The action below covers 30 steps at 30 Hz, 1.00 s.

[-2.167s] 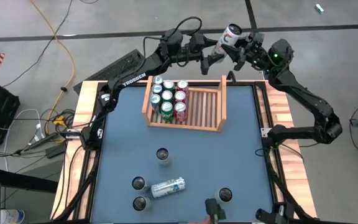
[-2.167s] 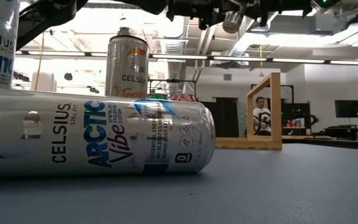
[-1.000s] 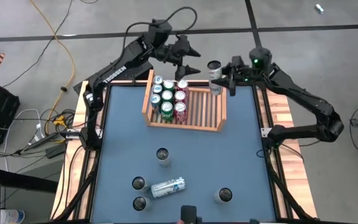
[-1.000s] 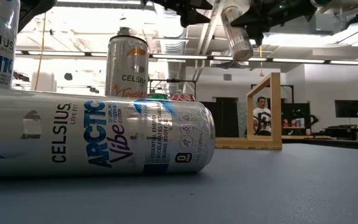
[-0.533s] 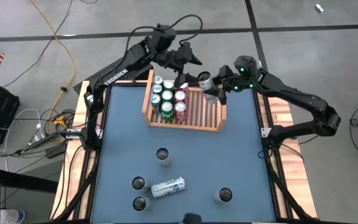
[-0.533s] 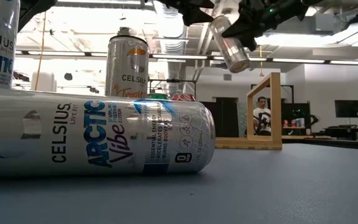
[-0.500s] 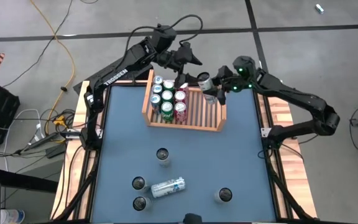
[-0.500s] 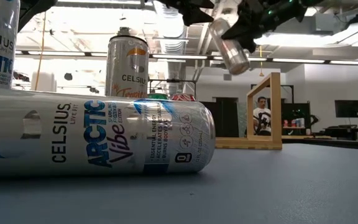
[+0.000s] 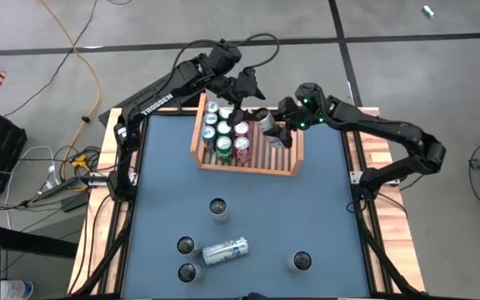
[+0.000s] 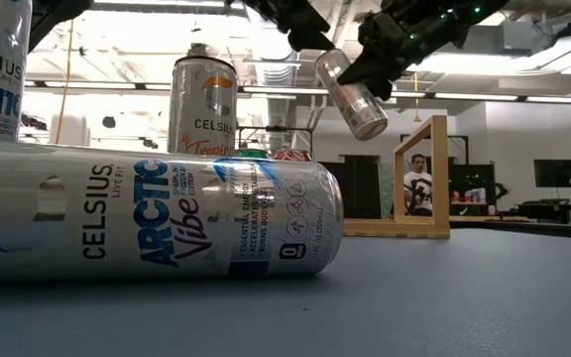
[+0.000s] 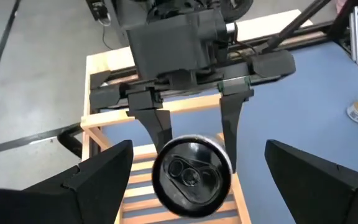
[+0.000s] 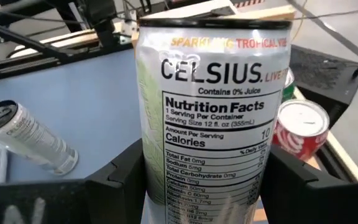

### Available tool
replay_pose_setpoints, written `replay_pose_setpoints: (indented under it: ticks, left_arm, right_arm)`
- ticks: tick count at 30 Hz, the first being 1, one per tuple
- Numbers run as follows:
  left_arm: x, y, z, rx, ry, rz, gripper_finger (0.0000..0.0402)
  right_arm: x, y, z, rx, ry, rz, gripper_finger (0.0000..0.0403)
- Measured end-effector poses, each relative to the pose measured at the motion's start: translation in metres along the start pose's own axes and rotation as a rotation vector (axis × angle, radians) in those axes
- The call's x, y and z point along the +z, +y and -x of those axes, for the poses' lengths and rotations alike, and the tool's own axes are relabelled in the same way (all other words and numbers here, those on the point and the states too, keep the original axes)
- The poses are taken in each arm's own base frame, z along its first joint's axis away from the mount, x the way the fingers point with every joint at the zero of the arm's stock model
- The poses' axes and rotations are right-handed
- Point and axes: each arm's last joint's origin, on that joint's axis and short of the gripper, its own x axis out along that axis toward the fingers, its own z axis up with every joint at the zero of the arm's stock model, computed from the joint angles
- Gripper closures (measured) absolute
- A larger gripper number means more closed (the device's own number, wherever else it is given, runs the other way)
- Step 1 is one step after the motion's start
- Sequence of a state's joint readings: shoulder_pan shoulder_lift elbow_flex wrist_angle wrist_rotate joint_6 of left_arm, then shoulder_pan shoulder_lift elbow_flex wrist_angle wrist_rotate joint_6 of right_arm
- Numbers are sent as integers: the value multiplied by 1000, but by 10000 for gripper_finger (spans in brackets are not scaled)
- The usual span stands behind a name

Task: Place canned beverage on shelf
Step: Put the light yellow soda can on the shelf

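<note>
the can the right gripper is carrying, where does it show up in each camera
High view: the held can is over the shelf, right of the stored cans.
Low view: tilted in the air at upper middle.
Left wrist view: seen end-on, low centre, clamped in the right gripper.
Right wrist view: label side fills the centre.
Shared landmark: the shelf.

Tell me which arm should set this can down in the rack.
Right. The right pincer already grips the can, tilted above the shelf and its free slats. The left pincer hangs open and empty over the back edge.
</note>
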<state>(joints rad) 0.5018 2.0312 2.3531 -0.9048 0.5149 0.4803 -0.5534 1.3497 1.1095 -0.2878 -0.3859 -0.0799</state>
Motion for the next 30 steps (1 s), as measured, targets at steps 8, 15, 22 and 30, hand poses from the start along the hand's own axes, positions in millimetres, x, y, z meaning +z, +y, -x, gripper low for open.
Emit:
replay_pose_setpoints:
  ticks: [8, 15, 22, 30]
  left_arm:
    - [-3, -2, -1, 2, 40, -42, 49]
    - [-5, -3, -3, 30, 71, -69, 49]
    - [-16, -9, -20, 6, 118, -75, 49]
    - [-17, -9, -23, 13, 126, -98, 49]
  right_arm:
    - [2, 0, 1, -24, -18, 8, 168]
    - [3, 3, -1, -14, -27, 18, 168]
    - [4, 8, -2, 2, -30, 27, 168]
    - [4, 10, -3, 8, -26, 28, 168]
